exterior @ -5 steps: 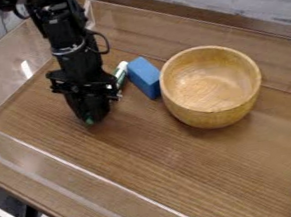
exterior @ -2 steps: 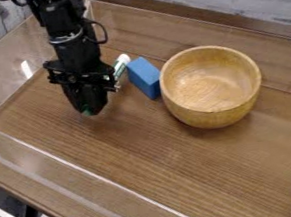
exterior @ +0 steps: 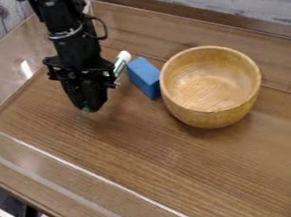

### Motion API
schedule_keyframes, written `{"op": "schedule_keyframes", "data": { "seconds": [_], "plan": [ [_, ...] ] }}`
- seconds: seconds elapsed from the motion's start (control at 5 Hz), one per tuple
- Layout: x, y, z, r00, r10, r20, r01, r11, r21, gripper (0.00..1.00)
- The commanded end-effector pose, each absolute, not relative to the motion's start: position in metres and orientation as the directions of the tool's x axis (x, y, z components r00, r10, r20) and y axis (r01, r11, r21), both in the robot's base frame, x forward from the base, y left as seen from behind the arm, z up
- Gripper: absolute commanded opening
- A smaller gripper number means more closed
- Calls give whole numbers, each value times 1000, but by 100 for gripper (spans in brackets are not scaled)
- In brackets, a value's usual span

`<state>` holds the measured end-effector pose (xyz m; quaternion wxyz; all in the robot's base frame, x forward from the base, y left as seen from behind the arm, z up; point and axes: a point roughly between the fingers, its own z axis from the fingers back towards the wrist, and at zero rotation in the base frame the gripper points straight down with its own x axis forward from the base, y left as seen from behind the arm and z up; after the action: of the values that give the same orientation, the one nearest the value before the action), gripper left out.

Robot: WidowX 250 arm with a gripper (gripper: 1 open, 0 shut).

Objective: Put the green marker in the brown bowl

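My gripper (exterior: 91,103) points straight down over the wooden table, left of centre, its black fingers shut. The green marker (exterior: 122,59) shows only as a white end sticking out to the right of the fingers and a touch of green at the fingertips; the middle is hidden behind them, and it appears to be held. To the right stands the brown bowl (exterior: 169,85), round, thick-rimmed and with nothing inside. It is clear of the gripper.
A small blue block (exterior: 143,76) lies between the gripper and the bowl, close to the marker's white end. Clear low walls (exterior: 144,181) fence the table's front and left edges.
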<state>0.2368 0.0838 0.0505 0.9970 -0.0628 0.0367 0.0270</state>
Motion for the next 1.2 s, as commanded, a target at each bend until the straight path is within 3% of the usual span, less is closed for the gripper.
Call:
{"op": "schedule_keyframes", "data": {
  "seconds": [0.0,1.0],
  "plan": [
    [250,86,74,999,34,9,-33,995,-95,0],
    [266,72,92,999,-9,50,15,993,-114,0]
  ]
}}
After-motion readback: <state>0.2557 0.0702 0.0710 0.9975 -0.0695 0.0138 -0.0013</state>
